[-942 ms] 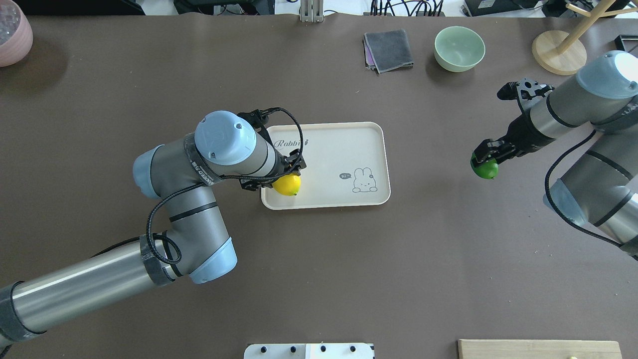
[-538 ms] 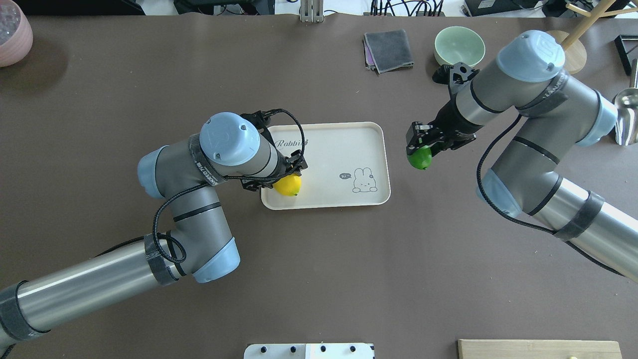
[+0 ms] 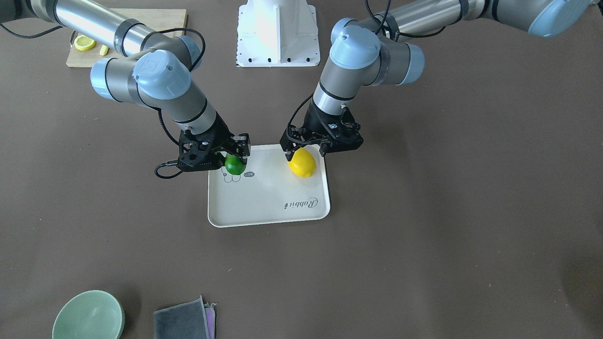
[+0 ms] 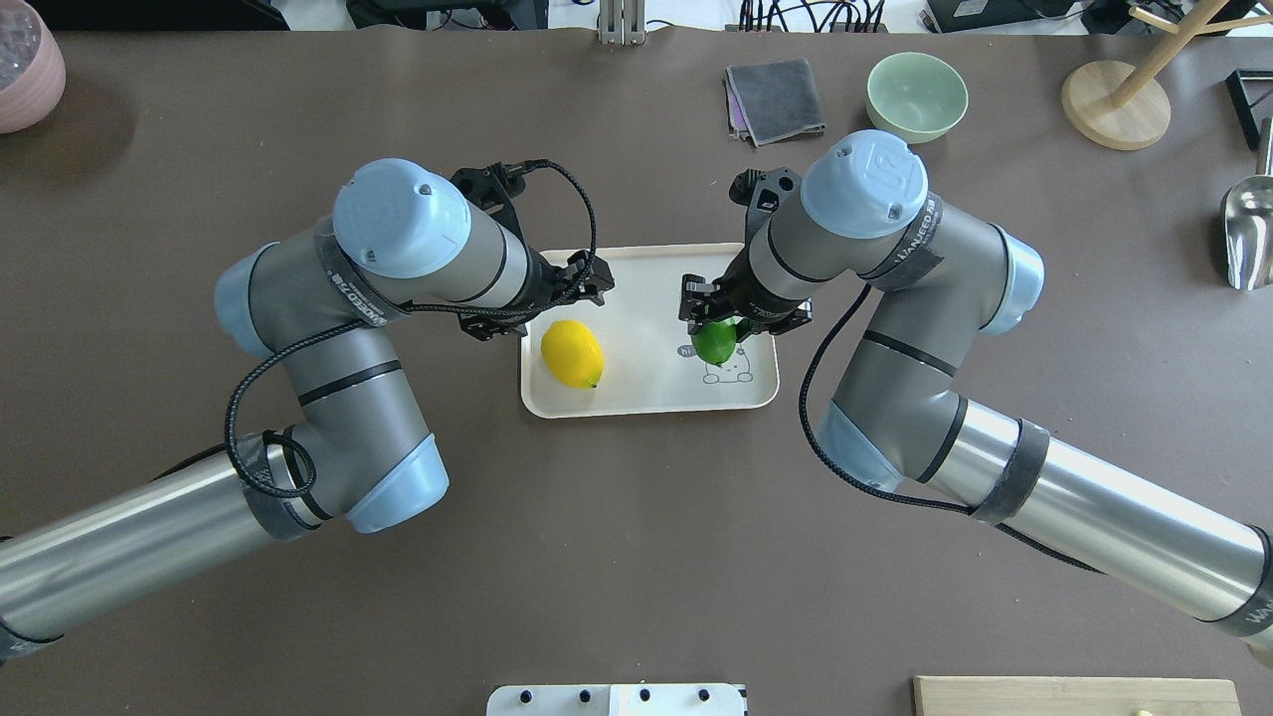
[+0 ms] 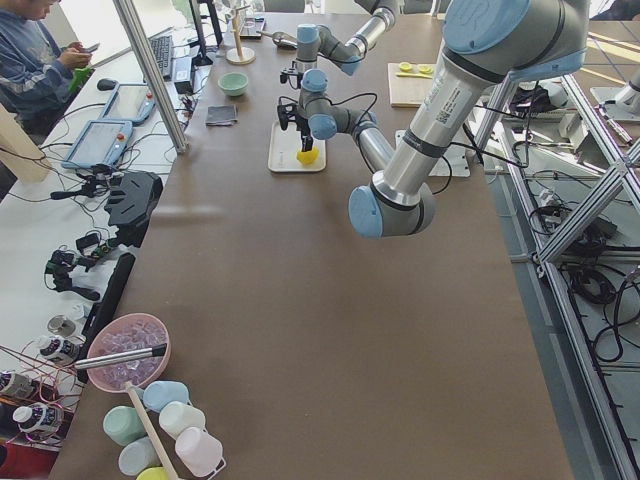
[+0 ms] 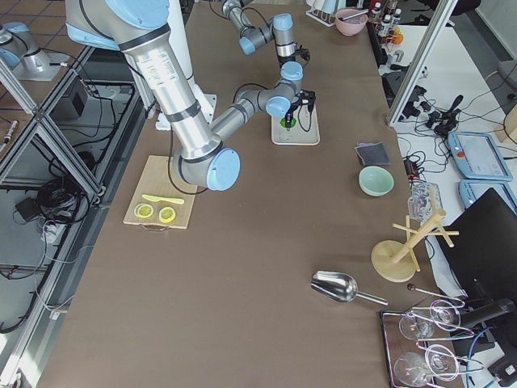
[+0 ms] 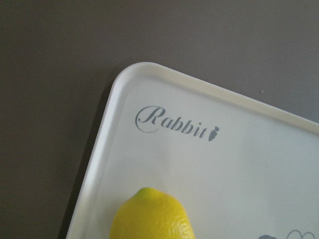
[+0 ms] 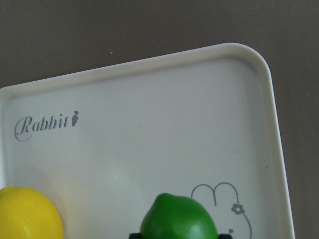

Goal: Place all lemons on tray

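Yellow lemon [image 4: 572, 354] on tray [image 4: 641, 383]; left pincer [image 3: 306, 152] spread, right pincer [image 3: 235, 155] gripping green lemon [image 3: 234, 166].

On the brown worktop [image 4: 636, 557], a mint-green bowl [image 4: 916, 96] sits just beside a folded grey cloth [image 4: 775, 100]. A wooden stand [image 4: 1115, 104] and a metal scoop [image 4: 1245, 234] are nearby. A wooden cutting board [image 6: 157, 202] carries 2 lemon slices [image 6: 167, 214]. A pink bowl [image 4: 25, 75] sits at one corner.

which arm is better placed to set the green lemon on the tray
Right: the right gripper holds the green lemon over the tray. The left gripper is open above the yellow lemon lying there.
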Motion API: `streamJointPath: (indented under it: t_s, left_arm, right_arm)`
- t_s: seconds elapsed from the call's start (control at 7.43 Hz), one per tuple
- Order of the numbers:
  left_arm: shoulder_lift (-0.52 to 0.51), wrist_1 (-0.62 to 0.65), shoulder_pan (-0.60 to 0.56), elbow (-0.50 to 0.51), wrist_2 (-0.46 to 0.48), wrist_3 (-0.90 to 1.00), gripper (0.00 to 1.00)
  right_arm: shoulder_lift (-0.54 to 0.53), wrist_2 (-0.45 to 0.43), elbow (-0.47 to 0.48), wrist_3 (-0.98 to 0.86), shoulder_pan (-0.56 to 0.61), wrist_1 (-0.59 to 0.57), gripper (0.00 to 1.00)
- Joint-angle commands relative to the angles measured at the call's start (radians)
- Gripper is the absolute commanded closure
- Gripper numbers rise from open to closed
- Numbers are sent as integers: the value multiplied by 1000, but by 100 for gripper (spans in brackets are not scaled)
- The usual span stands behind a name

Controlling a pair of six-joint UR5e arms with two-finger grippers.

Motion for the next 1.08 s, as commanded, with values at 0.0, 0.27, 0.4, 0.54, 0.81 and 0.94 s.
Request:
streamJointPath:
  t_s: [0.0, 0.27, 0.4, 0.54, 0.81, 0.94]
  left_arm:
    - [76, 1, -34, -88, -51, 7, 2]
    - [79, 1, -42, -89, -49, 7, 2]
    - [96, 1, -46, -91, -49, 6, 2]
    - [101, 1, -50, -91, -48, 7, 2]
    - [119, 1, -77, -96, -49, 9, 2]
    - [153, 4, -103, -129, -52, 50, 2]
  right_arm:
    - [35, -38, -52, 16, -15, 4, 100]
    - [42, -40, -73, 17, -15, 0, 93]
    - [42, -40, -76, 22, -15, 0, 54]
    - [42, -40, -76, 22, -15, 1, 35]
    - [13, -30, -38, 20, 0, -2, 0]
    - [-28, -9, 11, 16, 46, -16, 0]
